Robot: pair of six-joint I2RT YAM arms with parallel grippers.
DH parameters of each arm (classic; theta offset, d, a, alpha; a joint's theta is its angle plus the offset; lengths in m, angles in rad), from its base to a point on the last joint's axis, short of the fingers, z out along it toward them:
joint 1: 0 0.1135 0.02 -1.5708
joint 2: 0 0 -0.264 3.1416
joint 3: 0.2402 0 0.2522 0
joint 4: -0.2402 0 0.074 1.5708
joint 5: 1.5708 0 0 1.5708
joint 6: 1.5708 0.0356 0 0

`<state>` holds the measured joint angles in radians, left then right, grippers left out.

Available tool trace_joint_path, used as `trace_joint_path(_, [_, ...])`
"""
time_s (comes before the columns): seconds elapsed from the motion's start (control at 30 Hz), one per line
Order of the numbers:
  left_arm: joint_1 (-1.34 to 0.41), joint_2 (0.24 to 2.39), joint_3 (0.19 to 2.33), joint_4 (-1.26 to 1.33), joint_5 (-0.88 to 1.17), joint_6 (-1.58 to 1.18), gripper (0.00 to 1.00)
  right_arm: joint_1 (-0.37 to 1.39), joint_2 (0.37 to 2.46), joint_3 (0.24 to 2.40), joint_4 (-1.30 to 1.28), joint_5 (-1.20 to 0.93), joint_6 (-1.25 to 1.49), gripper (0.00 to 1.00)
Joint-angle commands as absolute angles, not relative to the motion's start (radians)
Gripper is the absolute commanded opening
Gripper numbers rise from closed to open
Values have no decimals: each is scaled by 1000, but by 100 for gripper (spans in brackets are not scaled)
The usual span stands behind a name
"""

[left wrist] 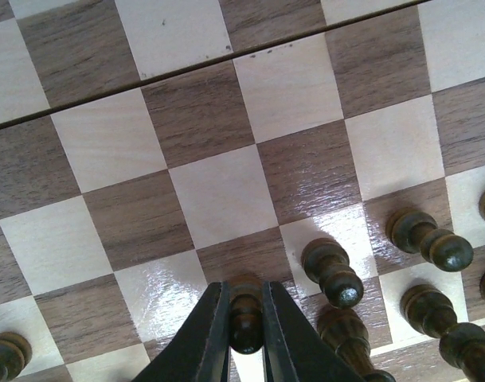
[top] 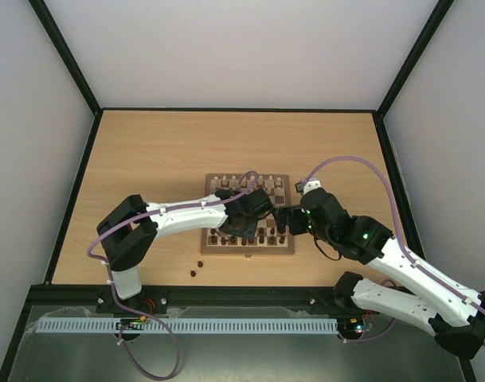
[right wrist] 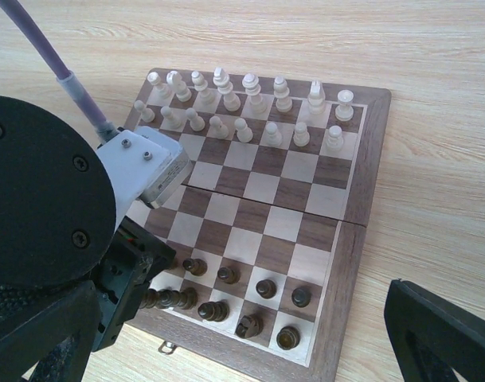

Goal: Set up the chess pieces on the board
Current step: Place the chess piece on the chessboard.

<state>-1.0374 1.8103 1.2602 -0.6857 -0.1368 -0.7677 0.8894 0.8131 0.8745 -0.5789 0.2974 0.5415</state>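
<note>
left hand: clamped tight on dark piece, piece between its fingers, at 6 o'clock rows of board | right hand: spread wide, empty, board at its 9 o'clock, apart

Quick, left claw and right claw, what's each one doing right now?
Left claw: closed on a dark chess piece, just above the board.
Right claw: open, holding nothing.
</note>
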Motion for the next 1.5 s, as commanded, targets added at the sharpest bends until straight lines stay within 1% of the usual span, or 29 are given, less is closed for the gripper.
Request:
trace_joint_path(0.0, [-1029, 1834, 1253, -677, -135, -756, 5, 889, 800, 882, -583, 286, 537, 99])
trace_joint_path(0.33, [-1021, 1854, 1262, -669, -135, -749, 6, 889, 799, 883, -581, 284, 537, 99])
trace_joint_path(0.63, [-1016, 1853, 1264, -673, -138, -749, 10, 889, 798, 879, -577, 279, 533, 99])
trace_joint_path(0.8, [-1016, 1854, 1268, -670, -135, -751, 17, 888, 796, 878, -577, 275, 534, 99])
trace_joint_path(0.9, [-1013, 1852, 1271, -672, -137, -752, 18, 890, 796, 878, -577, 273, 534, 99])
trace_joint_path(1.03, [-1012, 1847, 1275, -675, -139, -754, 24, 889, 795, 878, -576, 271, 532, 99])
trace_joint_path(1.33, [-1011, 1817, 1300, -688, -147, -755, 29, 890, 798, 877, -575, 267, 530, 99])
trace_joint_path(1.4, [-1012, 1802, 1303, -690, -147, -758, 32, 890, 798, 876, -573, 268, 531, 99])
trace_joint_path(1.47, [-1012, 1786, 1306, -694, -149, -762, 33, 889, 798, 877, -573, 268, 530, 98])
